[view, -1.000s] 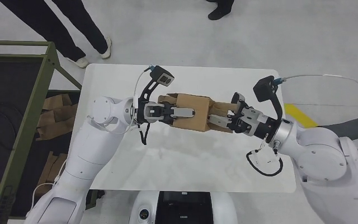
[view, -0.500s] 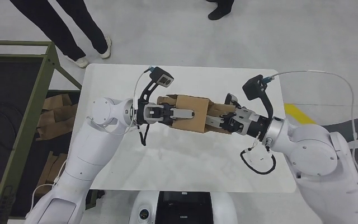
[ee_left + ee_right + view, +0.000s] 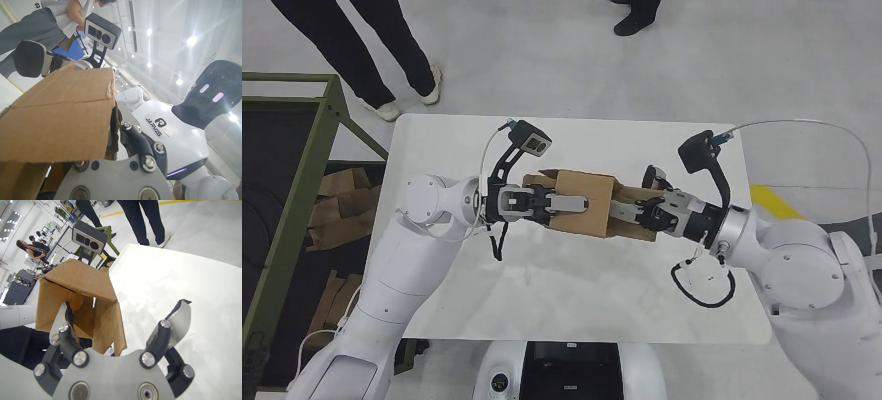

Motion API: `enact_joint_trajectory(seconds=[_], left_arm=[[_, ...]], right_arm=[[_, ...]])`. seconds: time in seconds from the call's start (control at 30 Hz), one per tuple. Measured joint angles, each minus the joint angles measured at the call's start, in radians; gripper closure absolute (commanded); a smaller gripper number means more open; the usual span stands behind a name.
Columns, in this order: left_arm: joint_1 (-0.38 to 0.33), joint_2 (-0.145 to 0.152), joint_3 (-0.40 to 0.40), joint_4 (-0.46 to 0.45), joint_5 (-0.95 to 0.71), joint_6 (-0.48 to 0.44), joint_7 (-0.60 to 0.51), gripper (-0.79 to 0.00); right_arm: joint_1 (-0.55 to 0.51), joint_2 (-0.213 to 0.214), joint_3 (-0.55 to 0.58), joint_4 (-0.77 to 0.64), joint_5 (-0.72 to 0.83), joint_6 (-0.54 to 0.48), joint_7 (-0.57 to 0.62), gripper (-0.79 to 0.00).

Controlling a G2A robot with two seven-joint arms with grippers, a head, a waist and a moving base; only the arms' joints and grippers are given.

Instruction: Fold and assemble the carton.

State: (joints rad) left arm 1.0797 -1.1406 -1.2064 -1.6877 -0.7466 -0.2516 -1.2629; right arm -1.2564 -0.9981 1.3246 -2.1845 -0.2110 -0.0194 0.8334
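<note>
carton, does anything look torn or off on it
Yes. The carton has a ragged, torn edge along one corner, seen close up in the left wrist view. In the right wrist view, an inner flap at its open end also has a jagged, torn-looking edge.

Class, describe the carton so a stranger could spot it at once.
Find the white table. At its middle, between the robot's two arms, is the brown carton. Unlike the flat cardboard in the green rack alongside, it is opened into a box.

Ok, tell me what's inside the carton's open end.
Inside the carton: loose inner flaps and one finger of the right gripper, jaws open. Deeper interior is hidden behind the flaps.
</note>
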Motion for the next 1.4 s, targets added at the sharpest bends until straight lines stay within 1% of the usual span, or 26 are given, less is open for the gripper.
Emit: enact_joint_trajectory(seconds=[0.37,0.53,0.9,0.97,1.1,1.3,1.33,1.37,1.4], left_arm=[[-0.002,0.001,-0.004,0.004,0.000,-0.002,0.004,0.000],[-0.005,0.000,-0.002,0.007,-0.003,-0.005,0.006,0.000],[-0.010,0.000,0.000,0.018,0.000,-0.006,0.008,0.000],[-0.012,0.000,0.001,0.019,-0.001,-0.005,0.006,0.000],[-0.014,-0.001,0.003,0.020,0.000,-0.006,0.005,0.000],[-0.015,-0.001,0.003,0.022,0.000,-0.010,0.006,0.000],[-0.015,-0.001,0.003,0.022,-0.001,-0.010,0.006,0.000],[-0.015,-0.001,0.002,0.024,-0.001,-0.010,0.006,0.000],[-0.015,0.000,0.001,0.025,-0.001,-0.010,0.006,0.000]], right_arm=[[-0.093,0.010,0.132,0.011,0.173,-0.060,0.009,-0.785],[-0.120,0.012,0.161,0.031,0.255,-0.092,0.034,-0.785],[-0.113,0.014,0.148,0.085,0.440,-0.143,0.129,-0.785],[-0.107,0.014,0.144,0.090,0.439,-0.139,0.128,-0.785],[-0.093,0.014,0.116,0.095,0.402,-0.098,0.124,-0.785],[-0.060,0.011,0.073,0.108,0.398,-0.083,0.118,-0.785],[-0.057,0.011,0.070,0.107,0.398,-0.082,0.117,-0.754],[-0.053,0.011,0.066,0.106,0.398,-0.082,0.116,-0.702],[-0.051,0.011,0.065,0.106,0.398,-0.082,0.116,-0.668]])
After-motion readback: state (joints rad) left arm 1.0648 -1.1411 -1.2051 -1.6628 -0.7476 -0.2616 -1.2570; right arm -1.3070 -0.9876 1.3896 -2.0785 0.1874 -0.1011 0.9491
